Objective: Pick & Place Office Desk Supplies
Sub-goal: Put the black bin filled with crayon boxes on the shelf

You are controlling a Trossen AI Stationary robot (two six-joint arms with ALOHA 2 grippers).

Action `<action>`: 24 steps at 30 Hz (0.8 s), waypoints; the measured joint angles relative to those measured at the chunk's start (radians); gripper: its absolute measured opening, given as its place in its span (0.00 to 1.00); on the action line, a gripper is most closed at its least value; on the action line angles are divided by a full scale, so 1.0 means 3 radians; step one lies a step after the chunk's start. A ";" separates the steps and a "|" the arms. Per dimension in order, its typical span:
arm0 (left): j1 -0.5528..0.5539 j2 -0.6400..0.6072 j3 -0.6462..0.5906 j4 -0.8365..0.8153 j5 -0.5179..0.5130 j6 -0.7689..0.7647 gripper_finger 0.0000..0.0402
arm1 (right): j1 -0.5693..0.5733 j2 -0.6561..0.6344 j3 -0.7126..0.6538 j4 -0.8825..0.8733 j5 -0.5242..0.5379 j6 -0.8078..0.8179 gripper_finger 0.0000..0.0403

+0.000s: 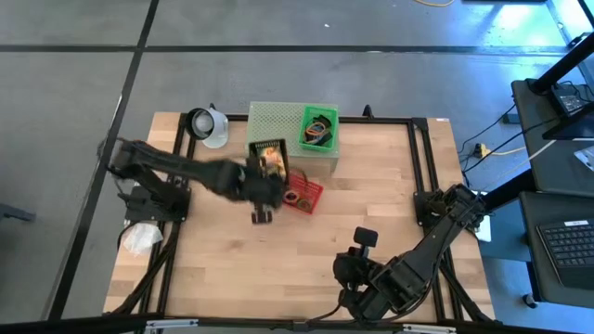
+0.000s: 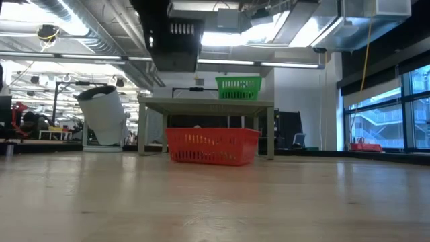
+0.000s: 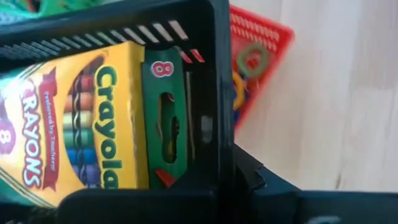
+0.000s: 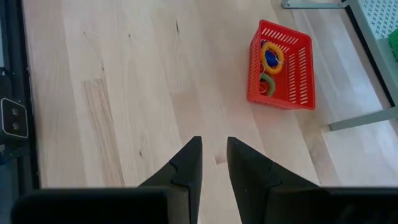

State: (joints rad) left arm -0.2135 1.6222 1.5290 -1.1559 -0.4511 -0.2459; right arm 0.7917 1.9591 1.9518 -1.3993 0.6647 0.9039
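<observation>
Crayon box (image 3: 81, 124) in the black basket (image 3: 214, 74), left wrist view: yellow face reads "Crayola" in green, "CRAYONS" on a red banner. Green flap toward 3 o'clock of that lettering carries a red "8". Also legible: an "8" at the left of the yellow face and "Preferred by Teachers" on the red banner.

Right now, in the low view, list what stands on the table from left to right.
White tilted container → red basket, in front of the pale green shelf → green basket on the shelf's top, right of the red basket's middle.
</observation>
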 joint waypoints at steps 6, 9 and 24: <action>0.0792 -0.0551 -0.0769 0.0898 0.0598 0.0522 0.01 | 0.0013 0.0000 0.0000 -0.0015 -0.0041 -0.0005 0.19; 0.1157 -0.0580 -0.0874 0.1004 0.0834 0.0756 0.01 | 0.0013 0.0000 0.0000 -0.0016 -0.0071 -0.0013 0.19; 0.1868 -0.0248 -0.0843 0.1241 0.1278 0.1825 0.01 | 0.0010 0.0000 0.0000 -0.0016 -0.0059 -0.0055 0.19</action>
State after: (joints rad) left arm 0.3468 1.5480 1.2762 -0.7837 -0.0677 0.3016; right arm 0.7948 1.9591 1.9518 -1.4040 0.6471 0.8875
